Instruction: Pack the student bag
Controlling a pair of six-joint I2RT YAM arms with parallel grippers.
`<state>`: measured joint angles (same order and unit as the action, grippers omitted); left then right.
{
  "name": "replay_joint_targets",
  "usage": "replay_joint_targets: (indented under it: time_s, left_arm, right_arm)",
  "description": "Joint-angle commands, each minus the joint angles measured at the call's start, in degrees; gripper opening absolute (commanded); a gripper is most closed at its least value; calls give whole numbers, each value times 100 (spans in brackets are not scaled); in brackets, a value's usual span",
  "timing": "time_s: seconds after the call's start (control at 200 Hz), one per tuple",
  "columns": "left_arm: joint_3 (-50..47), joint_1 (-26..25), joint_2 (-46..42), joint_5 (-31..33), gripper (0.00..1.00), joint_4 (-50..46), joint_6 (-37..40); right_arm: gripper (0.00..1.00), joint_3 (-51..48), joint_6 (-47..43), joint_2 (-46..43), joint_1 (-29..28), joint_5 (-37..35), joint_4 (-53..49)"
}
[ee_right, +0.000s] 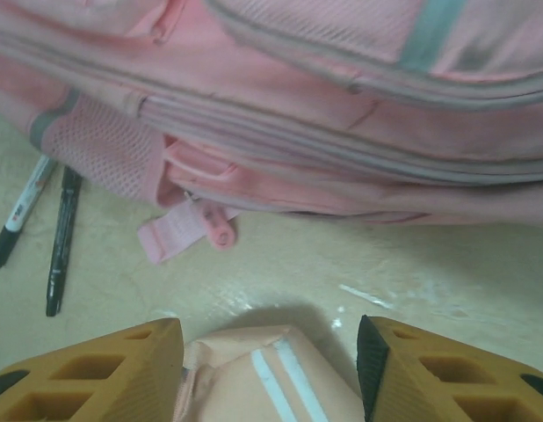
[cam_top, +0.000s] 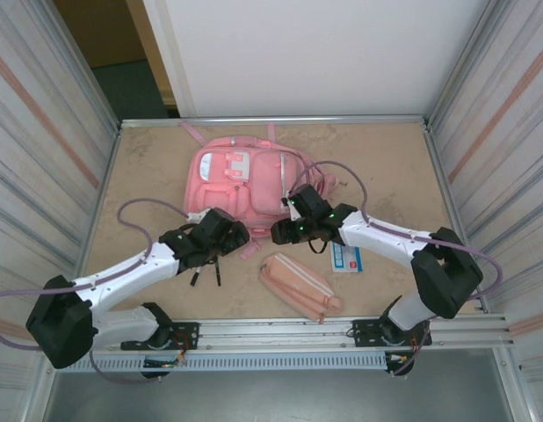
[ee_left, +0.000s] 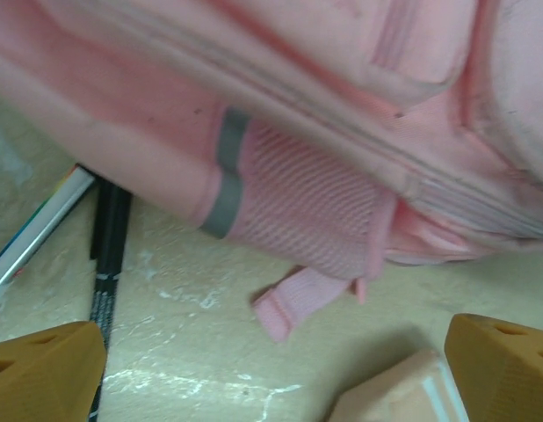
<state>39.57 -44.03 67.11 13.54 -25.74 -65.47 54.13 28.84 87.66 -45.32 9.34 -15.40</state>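
Left gripper [ee_left: 276,338]: jaws wide apart, nothing between them, low over the table just short of the bag's near edge. Two pens [ee_left: 109,255] lie on the table at its left, their far ends just beside the bag.

The student bag [cam_top: 245,176] lies flat, mid-table toward the far wall, with both grippers at its near edge. We judge it soft and floppy, light while unpacked. It should sag and fold rather than lift as one piece, and the fabric looks grippy, not slick. Best holds look like the strap tab [ee_left: 293,303] below the mesh side pocket [ee_left: 298,207], or the zip pull [ee_right: 220,233].

Right gripper [ee_right: 270,330]: jaws partly apart, nothing between them. A small blue-and-white card [cam_top: 346,258] lies to the right, under the right arm.
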Motion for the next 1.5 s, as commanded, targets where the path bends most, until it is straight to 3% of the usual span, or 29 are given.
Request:
replay_joint_targets:
  time_s: [0.0, 0.14, 0.341, 0.421, 0.546, 0.606, 0.902, 1.243, 1.298, 1.393, 1.493]
  left_arm:
    - [-248, 2, 201, 656, 97, 311, -505]
    - [-222, 377, 772, 603, 79, 1077, -640]
    - [-81, 681, 1484, 298, 68, 1827, -480]
    - [-74, 694, 1726, 259, 51, 2083, -474]
    - [-73, 712, 1781, 178, 11, 2201, -362]
    - [-127, 705, 1558, 54, 0, 2182, -344]
    - [26, 668, 509, -562, 0, 1689, -140]
    - [30, 638, 558, -1030, 0, 1819, -133]
    - [34, 622, 575, -1055, 0, 1828, -143]
    - [47, 615, 581, -1054, 0, 1816, -128]
    - [76, 690, 514, -912, 0, 1637, 28]
  right_arm:
    - [55, 71, -419, 346, -371, 42, 583]
    - [55, 17, -632, 774, -608, 12, 1158]
    - [57, 91, -810, 1263, -802, -361, 1333]
    - [57, 270, -878, 1436, -819, -498, 1206]
    - [57, 341, -984, 1567, -829, -651, 1281]
    - [57, 406, -1024, 1663, -838, -689, 1266]
    - [51, 613, -1079, 1847, -860, -967, 1265]
    - [42, 383, -839, 1379, -933, -1295, 1599]
    - [35, 406, -819, 1377, -924, -1359, 1625]
    - [14, 474, -739, 1384, -922, -1455, 1584]
    - [4, 454, -632, 1338, -902, -1513, 1503]
